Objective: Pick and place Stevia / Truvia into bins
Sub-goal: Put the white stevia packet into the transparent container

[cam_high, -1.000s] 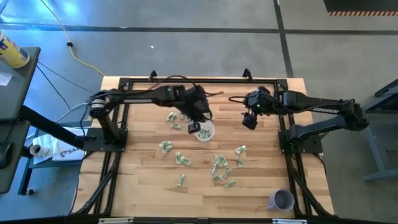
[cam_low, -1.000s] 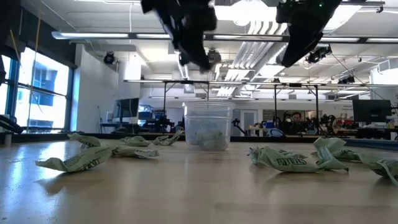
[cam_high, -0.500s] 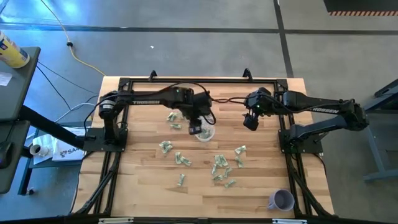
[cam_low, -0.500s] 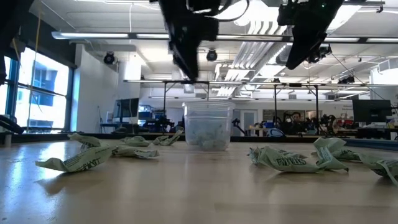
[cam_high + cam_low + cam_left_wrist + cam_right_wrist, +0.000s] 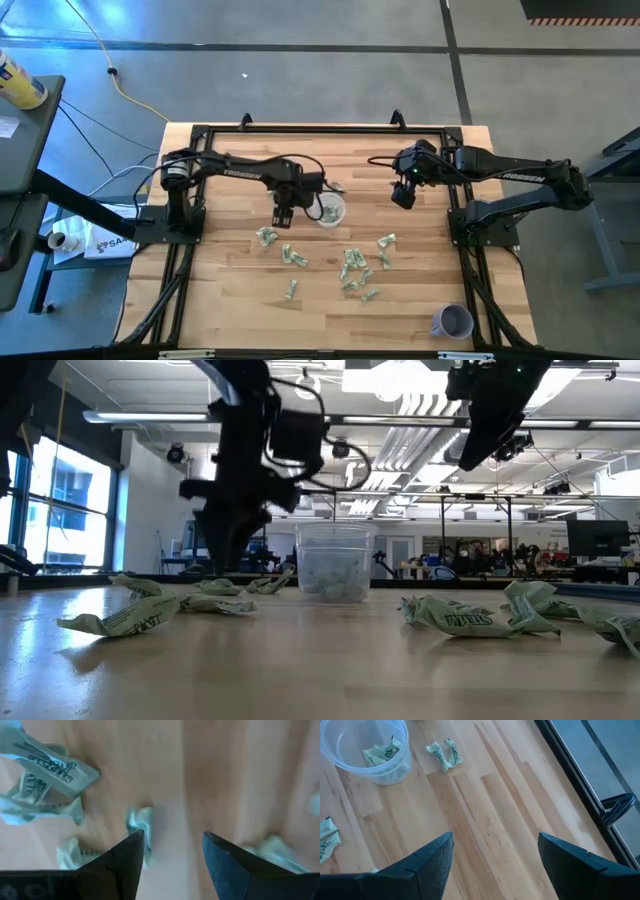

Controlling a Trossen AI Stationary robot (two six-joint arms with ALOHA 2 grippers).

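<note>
Beside the clear cup (image 5: pixel 329 211), on its left, the left end effector (image 5: pixel 283 213) hung low over the surface (image 5: pixel 230 300), fingers parted a little and empty, a crumpled Stevia packet (image 5: pixel 140 827) lying between and just ahead of the tips. More packets (image 5: pixel 352 268) lay scattered well toward the near edge; a few sat inside the cup already. Right end effector (image 5: pixel 402 194) waited off the cup's right side, fingers spread wide, empty.

Risks, as judged: the packet looked creased and thin, so the fingers could skid over it or pinch only an edge. Neighbouring packets sat close, possibly touching; two might lift together. A swing toward the cup could clip its rim and tip it.
</note>
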